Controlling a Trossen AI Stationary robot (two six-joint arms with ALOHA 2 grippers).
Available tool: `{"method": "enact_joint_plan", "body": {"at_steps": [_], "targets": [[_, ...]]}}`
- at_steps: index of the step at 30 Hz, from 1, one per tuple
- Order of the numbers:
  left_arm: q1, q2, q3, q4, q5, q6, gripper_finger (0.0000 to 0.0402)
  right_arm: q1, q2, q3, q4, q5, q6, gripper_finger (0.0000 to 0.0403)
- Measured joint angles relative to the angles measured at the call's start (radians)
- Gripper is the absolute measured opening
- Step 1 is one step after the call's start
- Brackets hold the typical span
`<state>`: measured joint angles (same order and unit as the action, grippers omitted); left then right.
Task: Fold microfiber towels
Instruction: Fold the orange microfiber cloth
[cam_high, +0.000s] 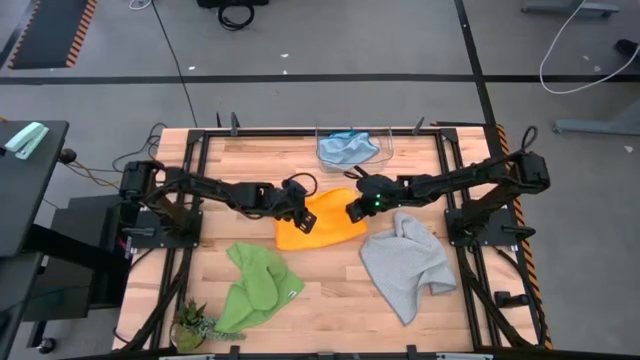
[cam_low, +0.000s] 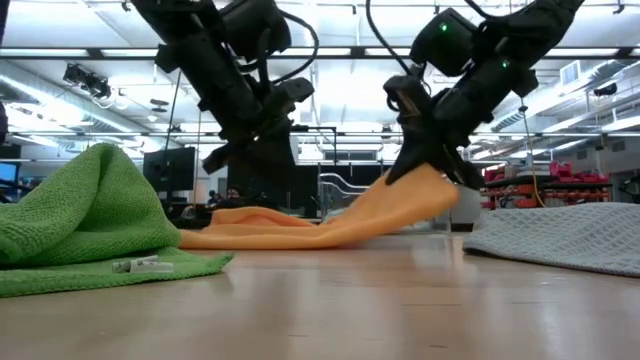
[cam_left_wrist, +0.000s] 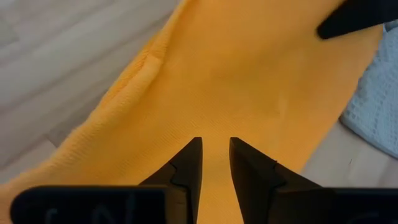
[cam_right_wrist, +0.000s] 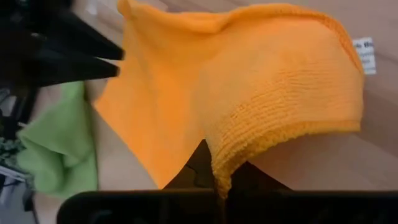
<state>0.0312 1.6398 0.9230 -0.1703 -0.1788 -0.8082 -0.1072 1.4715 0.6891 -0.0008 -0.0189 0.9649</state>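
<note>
While the yellow-orange towel (cam_high: 322, 222) lay near the middle of the wooden worktop (cam_high: 330, 300), we saw the right gripper (cam_high: 352, 211) clenched on its right edge, lifting that side off the surface so the cloth sloped up from the wood in the low view. We saw the left gripper (cam_high: 300, 219) over the towel's left part with its fingers (cam_left_wrist: 186, 168) slightly apart; they hovered clear above the cloth, and did not pinch it.

We noted the grey towel (cam_high: 408, 264) rumpled just beside the orange one on the right, its near edge close to the raised corner. We found the green towel (cam_high: 254, 287) crumpled toward the front left, apart from the orange cloth, with a small plant (cam_high: 192, 324) at the worktop's front left corner. We saw the light blue towel (cam_high: 347, 148) bunched at the back edge, in a clear holder. Bare wood remained along the front between the green and grey towels.

Around the worktop we saw grey floor with cables, and behind it a lit workshop.
</note>
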Motion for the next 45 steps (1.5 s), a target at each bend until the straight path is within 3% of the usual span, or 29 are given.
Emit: {"method": "enact_joint_plan", "body": {"at_steps": [8, 14, 23, 28, 36, 45], "targets": [[0.093, -0.011, 0.000, -0.003, 0.107, 0.046, 0.0086, 0.005, 0.041, 0.020, 0.003, -0.010, 0.007, 0.0001], [0.125, -0.049, 0.000, -0.060, 0.114, 0.062, 0.0084, 0.012, 0.147, 0.201, -0.059, -0.012, -0.089, 0.0000], [0.170, -0.213, 0.001, -0.268, 0.054, 0.064, 0.0089, 0.022, 0.396, 0.486, -0.140, -0.106, -0.222, 0.0000], [0.178, -0.340, 0.000, -0.432, -0.037, 0.049, 0.0081, 0.050, 0.486, 0.616, -0.172, -0.122, -0.272, 0.0000], [0.184, -0.483, -0.001, -0.563, -0.063, 0.014, 0.0087, 0.064, 0.568, 0.758, -0.253, -0.124, -0.321, 0.0000], [0.178, -0.507, 0.000, -0.796, -0.036, -0.048, 0.0087, 0.062, 0.612, 0.845, -0.267, -0.124, -0.371, 0.0000]]}}
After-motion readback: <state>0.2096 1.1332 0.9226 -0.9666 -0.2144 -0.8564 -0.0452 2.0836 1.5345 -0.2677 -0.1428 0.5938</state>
